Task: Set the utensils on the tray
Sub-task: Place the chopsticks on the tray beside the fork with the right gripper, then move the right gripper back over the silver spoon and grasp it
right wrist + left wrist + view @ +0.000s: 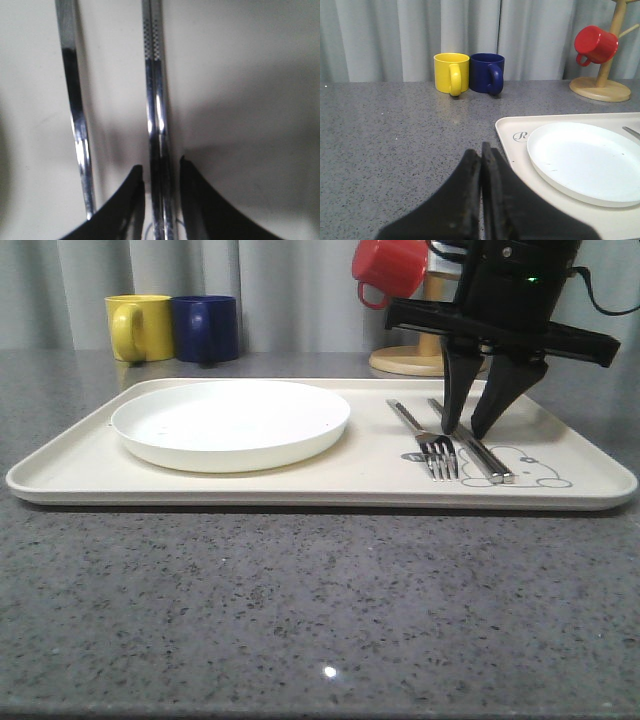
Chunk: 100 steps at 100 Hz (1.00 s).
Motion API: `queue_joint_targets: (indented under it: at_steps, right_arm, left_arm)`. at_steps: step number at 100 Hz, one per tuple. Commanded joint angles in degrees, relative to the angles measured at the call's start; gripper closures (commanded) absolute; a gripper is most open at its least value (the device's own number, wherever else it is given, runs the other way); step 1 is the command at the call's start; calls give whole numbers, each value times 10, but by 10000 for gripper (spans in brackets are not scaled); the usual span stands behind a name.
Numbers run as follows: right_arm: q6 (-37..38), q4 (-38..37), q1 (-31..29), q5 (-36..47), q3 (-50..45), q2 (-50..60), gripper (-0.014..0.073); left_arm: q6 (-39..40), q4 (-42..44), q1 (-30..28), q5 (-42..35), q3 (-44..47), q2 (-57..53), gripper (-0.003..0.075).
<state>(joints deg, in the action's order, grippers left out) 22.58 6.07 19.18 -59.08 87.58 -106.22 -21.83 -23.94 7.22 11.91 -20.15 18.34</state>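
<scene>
Right hand (pixel 466 428) open astride chopsticks (pixel 478 450) — tray (pixel 300 487) holds plate (pixel 230 423), fork (pixel 428 442).

Even soft light; right wrist view blurred.

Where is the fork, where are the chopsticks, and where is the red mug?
fork (pixel 438 454): front view, on its tines.
chopsticks (pixel 487 461): front view, on the near end of the pair.
red mug (pixel 596 43): left wrist view, on its side wall.

Script "R" inside a printed ring (pixel 520 135), at the tray (pixel 512 145) corner nearest the yellow and blue mugs. No other readable lettering, brand or number anywhere.
</scene>
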Motion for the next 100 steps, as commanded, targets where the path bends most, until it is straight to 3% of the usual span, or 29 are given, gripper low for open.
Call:
queue_joint_targets:
  at_steps: [1, 34, 75, 100]
  right_arm:
    - [-1, -6, 0, 6, 17, 27, 291]
    - [-31, -118, -23, -50, 45, 77, 270]
    - [-163, -94, -241, -98, 41, 115, 270]
    - [-194, -67, -325, -68, 23, 114, 270]
  left_arm:
    - [2, -5, 2, -47, -15, 3, 738]
    - [2, -5, 2, -47, -15, 3, 738]
    - [2, -5, 2, -47, -15, 3, 738]
    - [2, -5, 2, -47, -15, 3, 738]
